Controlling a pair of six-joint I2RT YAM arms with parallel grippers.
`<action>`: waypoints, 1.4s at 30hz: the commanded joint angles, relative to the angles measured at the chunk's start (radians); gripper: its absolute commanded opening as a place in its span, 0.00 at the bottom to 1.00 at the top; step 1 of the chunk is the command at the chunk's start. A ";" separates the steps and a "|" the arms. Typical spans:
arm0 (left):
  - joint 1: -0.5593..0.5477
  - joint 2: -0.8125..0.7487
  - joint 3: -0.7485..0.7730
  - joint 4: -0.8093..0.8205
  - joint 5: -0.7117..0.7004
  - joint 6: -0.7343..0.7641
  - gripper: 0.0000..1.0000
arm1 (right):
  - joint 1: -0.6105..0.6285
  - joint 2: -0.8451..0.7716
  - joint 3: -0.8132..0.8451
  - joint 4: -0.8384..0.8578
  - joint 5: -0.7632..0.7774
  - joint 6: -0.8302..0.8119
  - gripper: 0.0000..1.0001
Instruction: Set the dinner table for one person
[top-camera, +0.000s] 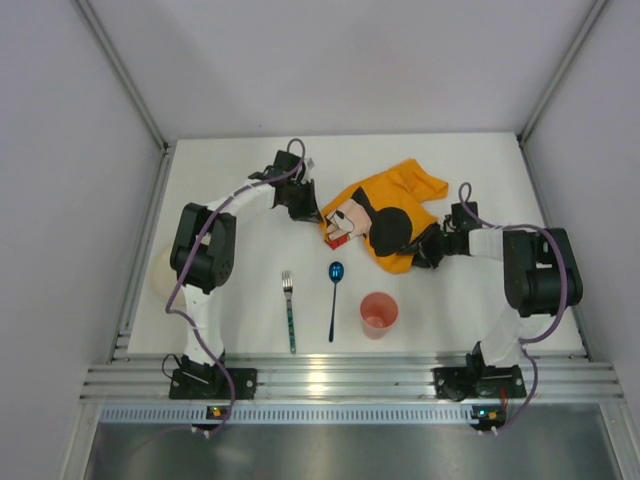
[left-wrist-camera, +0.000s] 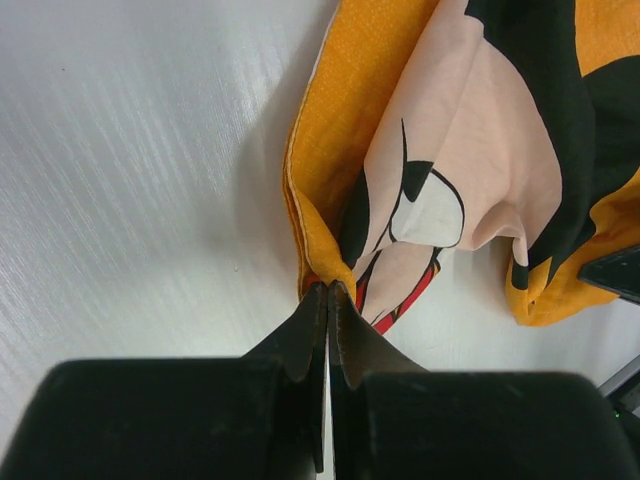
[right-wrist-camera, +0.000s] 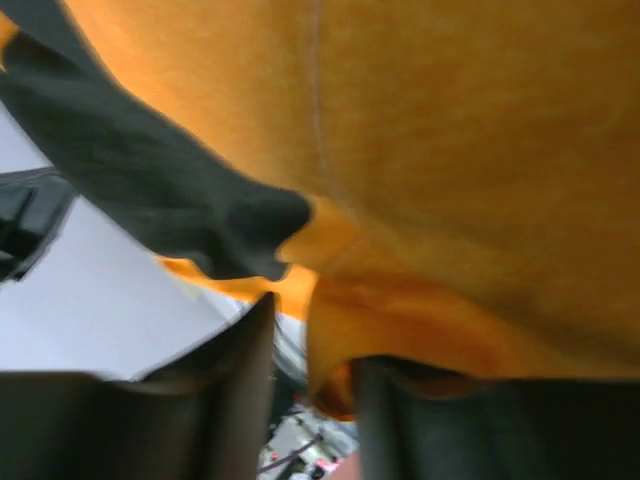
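Noting the layout: the table is a flat, plain white rectangle that carries everything, with a ribbed aluminium rail along its near edge. We see an orange cloth placemat lying crumpled toward the far edge, right of the middle. Its weave is soft and folded, and it is printed with a cartoon mouse in black, peach, white and red.

The left claw is closed to a point, pinching the placemat's thin hemmed edge on the left side. The right claw sits at the cloth's right side with its jaws apart around a rounded fold. We see a gap beside one finger, so the fold is not clamped.

Toward the near edge, around the middle, three things lie in a row:
- a slim metal fork with a dark green handle
- a glossy blue spoon
- an upright, translucent pink cup
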 joint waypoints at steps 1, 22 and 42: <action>0.009 0.005 0.031 -0.006 0.020 0.019 0.00 | 0.019 0.055 0.025 -0.085 0.202 -0.084 0.27; 0.387 -0.550 -0.428 0.082 -0.488 -0.136 0.00 | -0.216 0.084 0.532 -0.581 0.397 -0.269 0.00; 0.371 -0.034 0.633 0.117 -0.113 -0.222 0.00 | -0.144 0.496 1.616 0.037 -0.053 0.182 0.00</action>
